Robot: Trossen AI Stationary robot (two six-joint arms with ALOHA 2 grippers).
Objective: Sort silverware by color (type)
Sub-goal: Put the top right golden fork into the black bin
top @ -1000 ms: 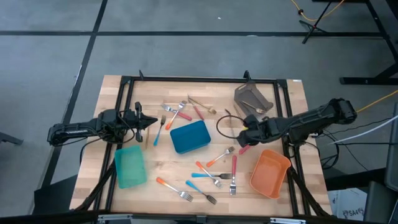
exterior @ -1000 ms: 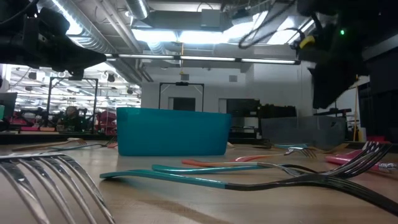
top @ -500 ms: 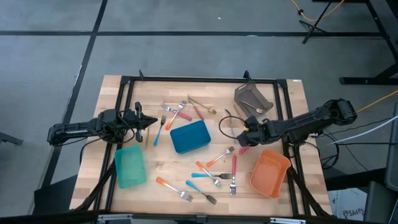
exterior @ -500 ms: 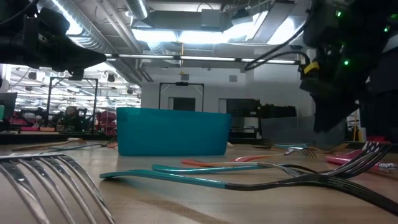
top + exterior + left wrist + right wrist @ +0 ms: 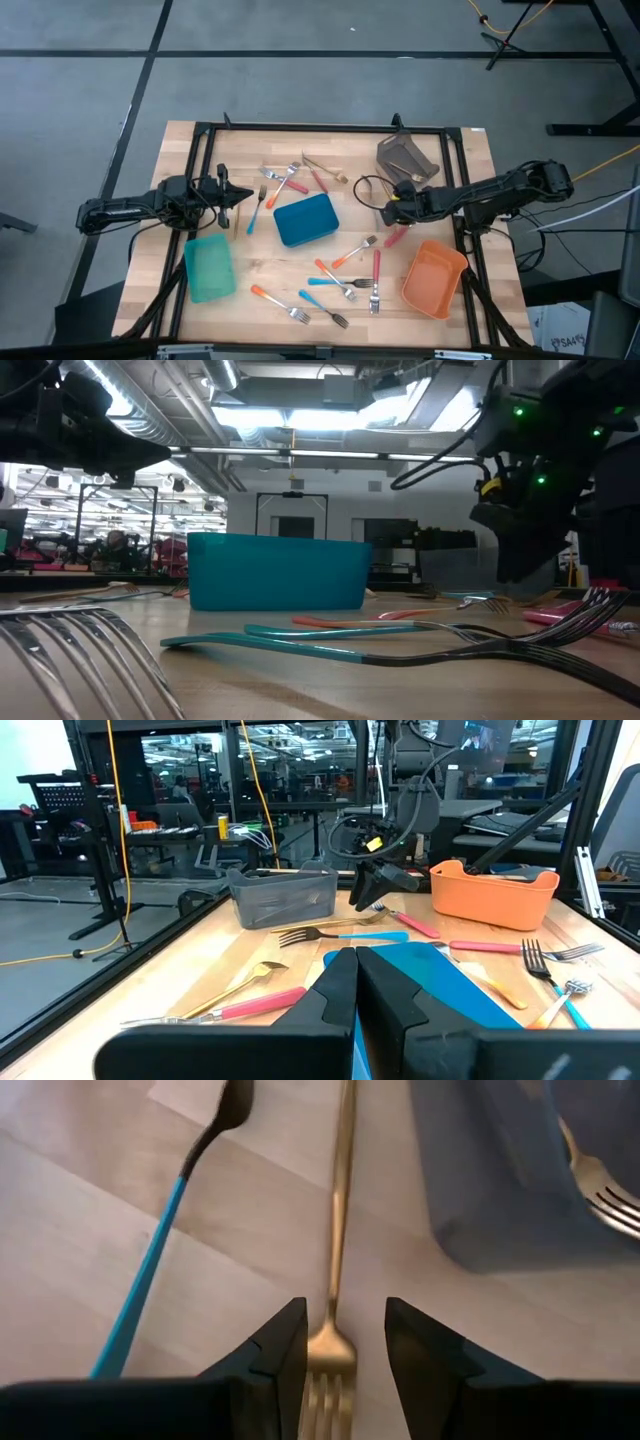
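The silverware lies scattered on the wooden table: one group [image 5: 285, 182] beyond the blue bin, another [image 5: 345, 278] toward the near edge. A gold fork [image 5: 340, 1210] lies flat beside the grey bin [image 5: 500, 1170], with a blue-handled utensil [image 5: 150, 1270] next to it. My right gripper [image 5: 345, 1308] is open, slanting down over this fork, one finger on each side of its neck and apart from it; it also shows from above [image 5: 389, 208] and in the left wrist view [image 5: 372, 898]. My left gripper [image 5: 358, 982] waits shut at the table's left [image 5: 243, 196].
A blue bin [image 5: 305, 219] stands mid-table, a teal bin [image 5: 208, 267] near left and an orange bin [image 5: 433, 277] near right. The grey bin [image 5: 405, 156], far right, holds one gold fork. A black cable loop [image 5: 362, 192] hangs by my right gripper. Black frame rails [image 5: 330, 128] edge the table.
My right gripper has come down toward the table and a little toward the far edge, closing in on the gold fork beside the grey bin. Its fingers have stayed open.
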